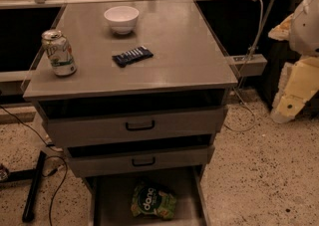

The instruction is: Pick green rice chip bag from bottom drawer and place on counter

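Nearest thing being shown is the green rice chip bag (152, 201), down at the bottom edge of the view. It's being kept flat on the floor of the bottom drawer (109, 205), label up and a little right of the middle. That drawer is being left pulled out beneath the two upper drawers (139, 126), and nothing is being seen touching the bag.

Up top, the counter (194, 60) is being shared by a white bowl (121, 19) toward the back, a dark blue wrapper (132, 56) around the middle and a soda can (59, 52) near the left edge.

The gripper (291, 98) is, as far as can be judged, being seen as the pale yellowish shape at the right edge. It's beside the cabinet, higher than the counter top and well apart from the bag. It's fully open.

Handling-wise, the bag is being judged light, soft and puffy, with slick crinkly foil that's likely to slide or buckle when pinched. The chips inside are being counted as crushable, so only a gentle squeeze is being advised. The best hold is probably across the bag's narrower width or on a crimped end seam. A reach from the front and above is being favoured, since the drawer above is overhanging the back of the tray.
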You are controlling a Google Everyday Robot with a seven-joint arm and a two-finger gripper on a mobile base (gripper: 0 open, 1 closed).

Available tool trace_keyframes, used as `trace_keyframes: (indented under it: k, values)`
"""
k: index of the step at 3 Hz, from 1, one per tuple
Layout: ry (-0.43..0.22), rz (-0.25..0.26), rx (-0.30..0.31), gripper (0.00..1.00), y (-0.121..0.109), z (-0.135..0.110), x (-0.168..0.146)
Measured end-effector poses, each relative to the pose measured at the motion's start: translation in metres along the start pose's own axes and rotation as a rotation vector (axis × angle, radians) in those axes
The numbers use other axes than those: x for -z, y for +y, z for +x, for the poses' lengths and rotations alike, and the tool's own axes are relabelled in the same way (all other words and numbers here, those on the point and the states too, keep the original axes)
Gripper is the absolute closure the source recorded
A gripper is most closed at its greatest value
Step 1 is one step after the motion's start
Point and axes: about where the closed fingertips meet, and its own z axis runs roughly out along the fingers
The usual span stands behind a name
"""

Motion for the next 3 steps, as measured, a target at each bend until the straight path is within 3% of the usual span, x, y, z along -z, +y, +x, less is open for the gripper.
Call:
trace_keyframes:
  k: [2,3]
  values:
    - [-0.021,-0.011,0.005,0.00,0.008,0.003,-0.014]
    - [-0.036,-0.054,0.017,0.00,0.027,0.004,-0.051]
